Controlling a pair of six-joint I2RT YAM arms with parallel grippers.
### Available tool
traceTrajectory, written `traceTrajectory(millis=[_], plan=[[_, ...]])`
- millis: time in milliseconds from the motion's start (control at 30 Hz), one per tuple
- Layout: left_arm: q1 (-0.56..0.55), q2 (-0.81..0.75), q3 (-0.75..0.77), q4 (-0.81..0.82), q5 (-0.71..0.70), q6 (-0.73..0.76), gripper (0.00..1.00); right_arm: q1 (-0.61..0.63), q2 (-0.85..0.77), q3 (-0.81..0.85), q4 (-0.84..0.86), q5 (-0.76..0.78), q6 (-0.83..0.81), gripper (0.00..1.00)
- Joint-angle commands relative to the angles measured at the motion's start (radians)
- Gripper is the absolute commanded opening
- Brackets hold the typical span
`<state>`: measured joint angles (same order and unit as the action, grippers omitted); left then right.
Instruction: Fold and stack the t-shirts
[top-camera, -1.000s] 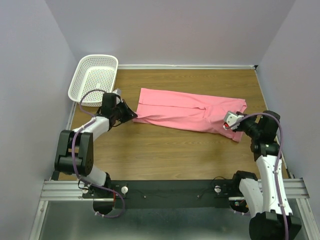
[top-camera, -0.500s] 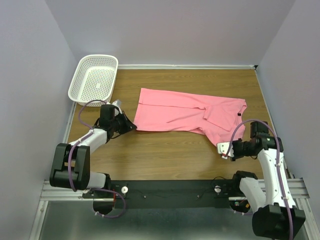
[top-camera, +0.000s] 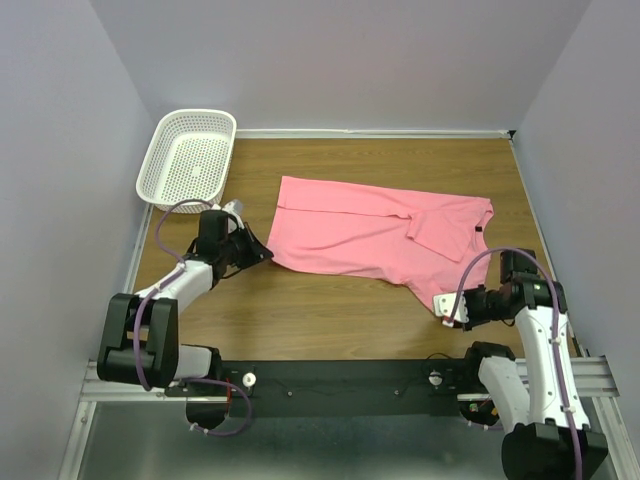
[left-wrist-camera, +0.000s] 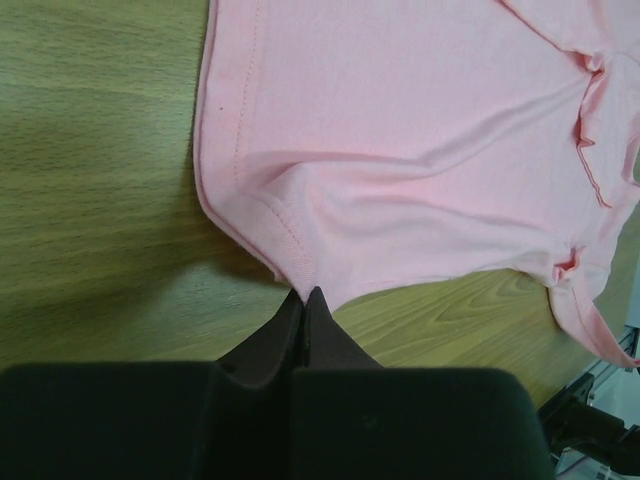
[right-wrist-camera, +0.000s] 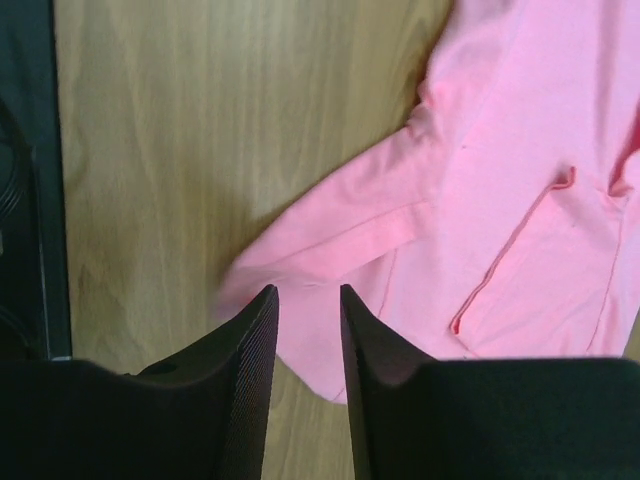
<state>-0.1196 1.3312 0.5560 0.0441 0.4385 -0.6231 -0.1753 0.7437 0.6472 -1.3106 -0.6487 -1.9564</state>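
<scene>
The pink t-shirt (top-camera: 365, 230) lies spread flat on the wooden bench (top-camera: 330, 310), running from the middle of the bench towards its right edge. Its cloth is plain. One sleeve (top-camera: 440, 228) is folded over onto the body near the right edge, and the neck opening sits at the end closest to that edge.

The left gripper (top-camera: 264, 254) sits low on the bench, on the left side. Its fingers are pressed together on the near left corner of the t-shirt's hem, and the left wrist view shows the cloth puckering into the closed tips (left-wrist-camera: 303, 298).

The right gripper (top-camera: 443, 303) is near the right end of the near edge, where the t-shirt's near right corner draws out to a point. Its fingers (right-wrist-camera: 255, 340) are parted by a narrow gap. Pink cloth shows flat through the gap and does not look pinched.

A white mesh basket (top-camera: 198, 113) stands at the far left corner, apart from the t-shirt. Purple cables (top-camera: 165, 215) loop over both arms, and a black rail (top-camera: 340, 375) runs along the near edge.
</scene>
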Motion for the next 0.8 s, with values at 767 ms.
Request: traceTrajectory(millis=[767], plan=[[0.0,-0.032,-0.008,0.022,0.04,0.022,0.0,0.083,0.713,0.151,0.366,0.136,1.004,0.68]])
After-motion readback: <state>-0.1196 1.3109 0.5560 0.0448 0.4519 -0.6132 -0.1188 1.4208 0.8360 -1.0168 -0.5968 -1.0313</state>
